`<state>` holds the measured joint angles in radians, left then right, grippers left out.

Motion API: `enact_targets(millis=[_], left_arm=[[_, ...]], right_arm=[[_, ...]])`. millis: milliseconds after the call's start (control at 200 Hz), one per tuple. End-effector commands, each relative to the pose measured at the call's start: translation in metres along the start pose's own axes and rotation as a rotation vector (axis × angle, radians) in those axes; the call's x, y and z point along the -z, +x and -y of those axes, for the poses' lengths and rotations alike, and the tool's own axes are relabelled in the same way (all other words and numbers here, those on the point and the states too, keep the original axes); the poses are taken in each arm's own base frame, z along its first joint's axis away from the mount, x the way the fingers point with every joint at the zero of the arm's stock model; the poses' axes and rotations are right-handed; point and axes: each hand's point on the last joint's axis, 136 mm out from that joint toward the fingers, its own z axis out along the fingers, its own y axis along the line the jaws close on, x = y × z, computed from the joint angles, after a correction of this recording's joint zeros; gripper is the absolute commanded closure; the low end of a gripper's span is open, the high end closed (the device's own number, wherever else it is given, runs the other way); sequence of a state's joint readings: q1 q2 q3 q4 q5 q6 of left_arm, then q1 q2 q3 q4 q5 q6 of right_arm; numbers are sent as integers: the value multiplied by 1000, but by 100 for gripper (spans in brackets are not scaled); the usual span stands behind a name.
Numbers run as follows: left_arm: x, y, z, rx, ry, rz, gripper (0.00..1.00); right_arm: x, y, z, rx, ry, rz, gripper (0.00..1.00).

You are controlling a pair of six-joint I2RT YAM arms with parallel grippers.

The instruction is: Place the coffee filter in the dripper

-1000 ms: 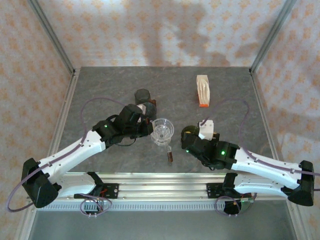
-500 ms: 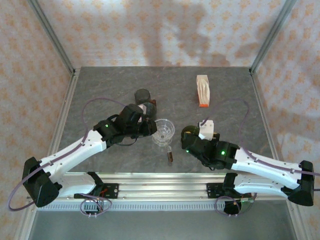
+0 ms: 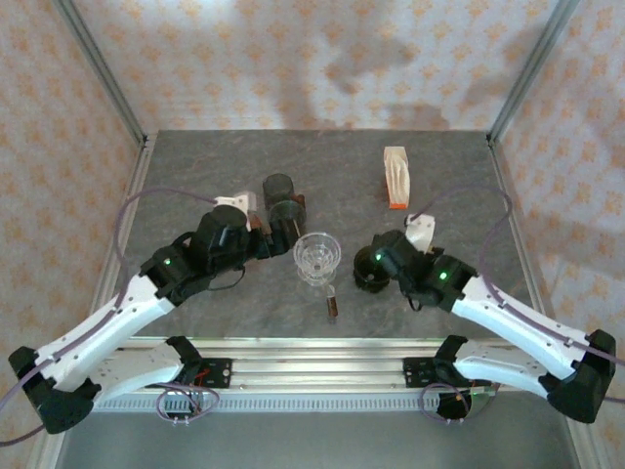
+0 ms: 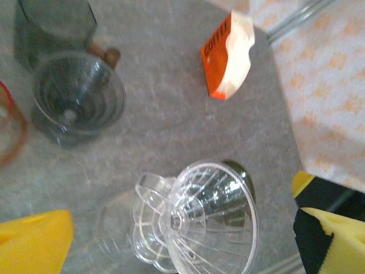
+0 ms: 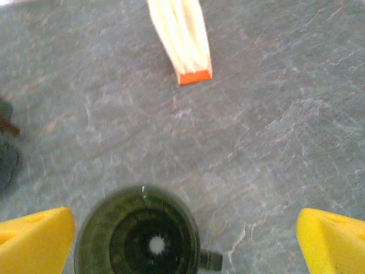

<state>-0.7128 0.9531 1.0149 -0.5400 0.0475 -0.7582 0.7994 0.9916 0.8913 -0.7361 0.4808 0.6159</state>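
Your right fingers, wide open and empty like the left fingers, face the coffee filter pack lengthwise ahead.

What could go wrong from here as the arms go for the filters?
1. The clear dripper stands free, close to the open left fingers. A sweeping arm could tip it.
2. The right fingers are open over a dark cup, with the filter pack beyond it. Reaching forward may knock the cup.
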Motion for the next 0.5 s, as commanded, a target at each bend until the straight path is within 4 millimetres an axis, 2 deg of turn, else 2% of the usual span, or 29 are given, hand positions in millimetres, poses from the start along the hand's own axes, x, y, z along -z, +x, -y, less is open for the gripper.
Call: enact_targets(millis=[0,100,150,250,375,495], left_arm=[[6,-9,-26,-52,-116,72,0],[3,-1,-35,-52,-120,73,0],[2,3,-40,-47,-122,71,0],[-1,12,-51,-51,-142,60,0],[-4,21,-64,-55,-167,41,0],[-9,26,-70,-38,-163,21,0]], right_arm=[[-8,-43,-14,-29,-40,26,0],[-33,-71,-16,-39,-14,18,9],[-52,-79,-21,-25,-10,-7,14],[-83,-93,-19,24,62,-55,18],[-123,-105,-15,109,179,-74,15],[-155,-112,-6,19,220,-108,5]])
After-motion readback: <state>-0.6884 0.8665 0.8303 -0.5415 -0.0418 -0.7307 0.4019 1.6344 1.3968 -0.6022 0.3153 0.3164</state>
